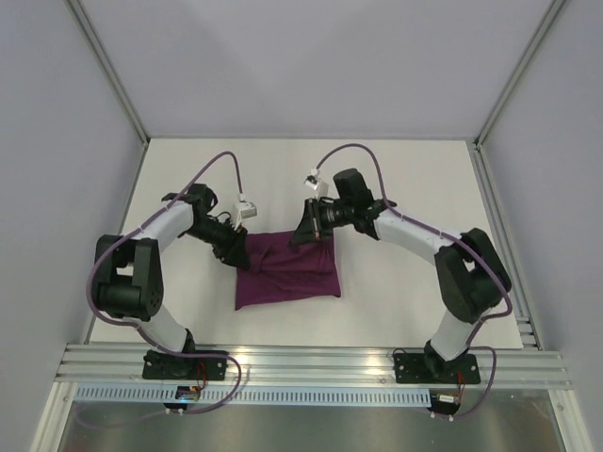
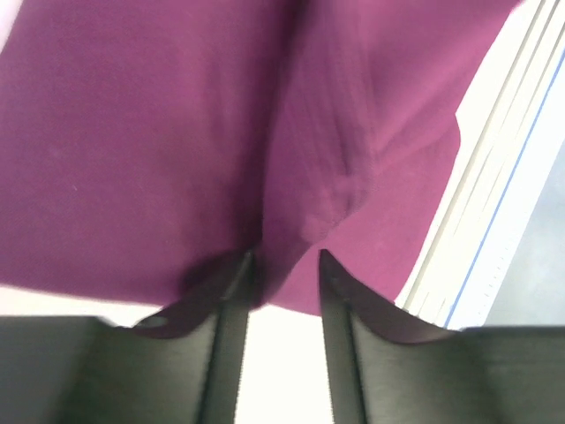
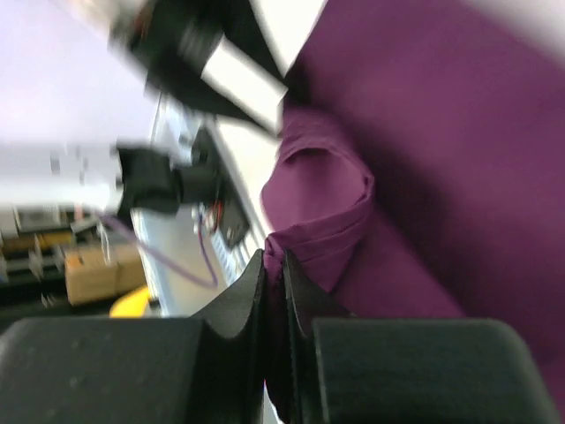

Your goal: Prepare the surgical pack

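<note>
At the middle of the tabletop (image 1: 396,188): purple cloth (image 1: 287,271), folded to a rough rectangle, rumpled and partly lifted off the tabletop. At the middle of its left edge, left tool (image 1: 237,256), fingers parted to a moderate gap, a fold of the cloth's edge between the tips, bare tabletop showing in the gap behind. Near the middle of the far edge, right tool (image 1: 301,235), fingers drawn almost together, pinching a bunched fold of the cloth. Both arms bent inward from the near edge, facing each other across the cloth.
</note>
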Available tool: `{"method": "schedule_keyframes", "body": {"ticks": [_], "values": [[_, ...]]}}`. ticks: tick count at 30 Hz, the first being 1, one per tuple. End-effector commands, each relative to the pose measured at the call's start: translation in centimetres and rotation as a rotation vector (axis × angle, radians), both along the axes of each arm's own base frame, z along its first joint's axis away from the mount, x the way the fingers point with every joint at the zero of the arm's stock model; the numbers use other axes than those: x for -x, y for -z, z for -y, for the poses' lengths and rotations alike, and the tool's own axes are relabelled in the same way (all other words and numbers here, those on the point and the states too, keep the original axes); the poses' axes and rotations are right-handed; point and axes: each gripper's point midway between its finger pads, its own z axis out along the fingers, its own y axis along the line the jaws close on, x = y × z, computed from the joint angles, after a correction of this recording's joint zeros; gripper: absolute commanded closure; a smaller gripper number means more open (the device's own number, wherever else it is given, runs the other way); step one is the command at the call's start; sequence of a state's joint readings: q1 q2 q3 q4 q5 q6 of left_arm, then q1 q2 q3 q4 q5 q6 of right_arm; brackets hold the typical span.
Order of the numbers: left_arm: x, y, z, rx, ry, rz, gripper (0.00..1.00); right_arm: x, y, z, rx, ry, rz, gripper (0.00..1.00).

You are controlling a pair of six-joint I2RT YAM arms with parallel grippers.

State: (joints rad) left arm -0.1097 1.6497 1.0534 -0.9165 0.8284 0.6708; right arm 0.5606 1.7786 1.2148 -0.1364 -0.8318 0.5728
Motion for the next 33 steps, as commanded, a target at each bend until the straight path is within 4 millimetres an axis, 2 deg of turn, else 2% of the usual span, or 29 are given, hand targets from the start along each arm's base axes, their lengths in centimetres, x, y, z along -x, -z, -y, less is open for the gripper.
{"method": "schedule_keyframes", "body": {"ticks": [1, 2, 3, 4, 6, 7, 10, 13, 14, 15, 16, 17, 18, 21, 22, 23, 25, 26, 27, 28, 29, 30, 31, 32, 33], "values": [[0.8, -2.2, -0.8, -0.016, 0.069, 0.096, 0.54, 7.8, -0.8, -0.2, -0.031, -0.212, 0.11, 1.0], [1.1, -2.7, -0.8, -0.006, 0.077, 0.104, 0.52, 9.2, -1.2, 0.3, -0.045, -0.232, 0.137, 1.0], [1.3, -3.2, -0.9, 0.005, 0.08, 0.108, 0.5, 10.7, -0.7, 0.3, -0.041, -0.258, 0.135, 0.99], [1.8, -4.2, -0.8, 0.026, 0.083, 0.112, 0.49, 12.2, 1.6, 1.3, -0.01, -0.26, 0.103, 1.0], [2.2, -5.2, -0.9, 0.044, 0.095, 0.144, 0.48, 14.6, 2.3, 1.5, -0.01, -0.301, 0.117, 1.0], [2.5, -5.5, -0.8, 0.057, 0.094, 0.139, 0.48, 15.9, 3.6, 2.0, 0.008, -0.316, 0.098, 1.0], [2.2, -5.8, -0.7, 0.053, 0.058, 0.134, 0.47, 18.1, 5.3, 2.1, 0.044, -0.355, 0.118, 0.94], [1.8, -5.8, -1.0, 0.022, 0.02, 0.125, 0.47, 20.1, 7.1, 2.9, 0.109, -0.387, 0.108, 0.64], [1.6, -5.7, -1.2, 0.009, 0.005, 0.123, 0.47, 20.1, 7.5, 3.0, 0.14, -0.373, 0.134, 0.45], [1.1, -5.4, -1.5, -0.022, -0.024, 0.125, 0.46, 20.8, 7.5, 3.0, 0.153, -0.384, 0.138, 0.4], [0.8, -5.3, -1.7, -0.037, -0.049, 0.119, 0.46, 20.7, 7.2, 3.0, 0.16, -0.369, 0.156, 0.32], [0.4, -5.1, -1.9, -0.055, -0.071, 0.115, 0.45, 20.7, 6.7, 2.6, 0.158, -0.36, 0.167, 0.18], [0.0, -5.0, -2.1, -0.07, -0.091, 0.11, 0.45, 20.9, 6.4, 2.6, 0.173, -0.354, 0.169, 0.16], [-1.3, -4.8, -2.7, -0.128, -0.18, 0.102, 0.43, 19.6, 3.8, 2.6, 0.179, -0.275, 0.237, 0.11], [-1.5, -4.9, -2.8, -0.136, -0.228, 0.08, 0.41, 18.2, 2.4, 2.9, 0.188, -0.195, 0.306, 0.08], [-1.8, -4.8, -2.9, -0.154, -0.256, 0.071, 0.37, 17.2, 1.8, 3.6, 0.227, -0.134, 0.322, 0.02], [-1.7, -4.2, -3.3, -0.213, -0.291, 0.041, 0.31, 13.8, 0.8, 5.2, 0.297, 0.04, 0.363, 0.02], [-1.5, -3.8, -2.8, -0.234, -0.271, 0.03, 0.29, 12.0, 1.1, 6.8, 0.343, 0.125, 0.318, 0.12], [-1.6, -3.5, -2.7, -0.256, -0.266, 0.031, 0.28, 10.7, 0.4, 7.2, 0.351, 0.175, 0.314, 0.17], [-1.7, -3.3, -2.6, -0.267, -0.265, 0.024, 0.28, 9.2, 1.1, 8.1, 0.409, 0.24, 0.307, 0.22], [-1.8, -3.2, -2.2, -0.275, -0.269, 0.014, 0.28, 7.9, 1.4, 8.9, 0.445, 0.29, 0.299, 0.33], [-2.4, -2.7, -2.3, -0.299, -0.282, 0.009, 0.27, 6.3, 1.8, 10.1, 0.488, 0.361, 0.271, 0.39], [-2.8, -2.5, -2.4, -0.311, -0.294, 0.003, 0.27, 5.1, 3.1, 10.9, 0.545, 0.4, 0.247, 0.45], [-3.1, -2.0, -2.6, -0.329, -0.314, -0.008, 0.27, 4.5, 3.7, 11.3, 0.564, 0.421, 0.229, 0.51], [-3.7, -1.1, -3.0, -0.362, -0.328, -0.014, 0.28, 3.1, 3.8, 11.7, 0.558, 0.462, 0.225, 0.52]]}}
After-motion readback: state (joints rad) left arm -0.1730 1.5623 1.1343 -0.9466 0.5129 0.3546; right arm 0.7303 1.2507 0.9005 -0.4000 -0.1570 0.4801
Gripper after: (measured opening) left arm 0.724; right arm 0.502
